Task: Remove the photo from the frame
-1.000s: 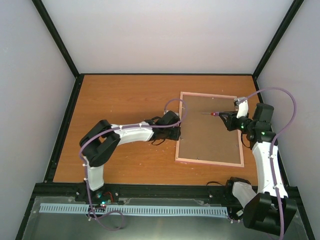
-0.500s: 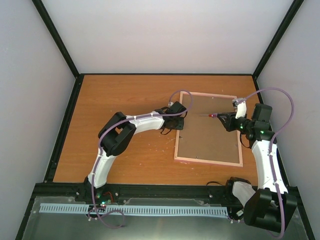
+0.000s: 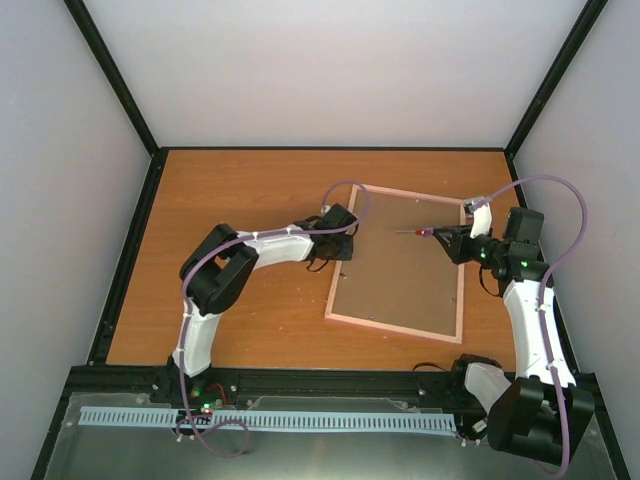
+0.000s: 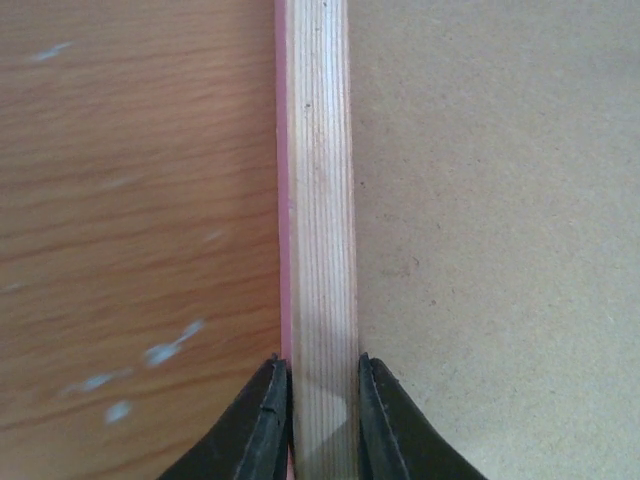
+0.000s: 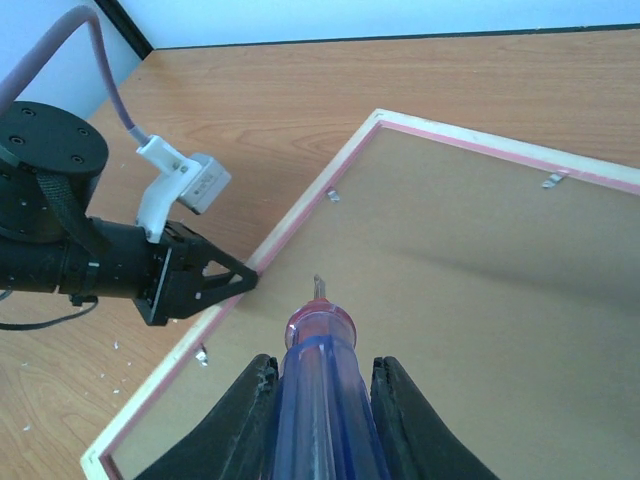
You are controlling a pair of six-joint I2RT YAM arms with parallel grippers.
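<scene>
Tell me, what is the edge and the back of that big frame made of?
On the frame, the edge rail looks like bare pale wood: straight grain lines run along it. The back panel looks like matte brown hardboard, speckled and grainless, maybe stiff card.

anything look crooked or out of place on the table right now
The frame lies back-up and askew, its rails angled against the table edges, with the left fingers pinching its left rail. Pale flecks dot the wood nearby. Nothing looks broken.
</scene>
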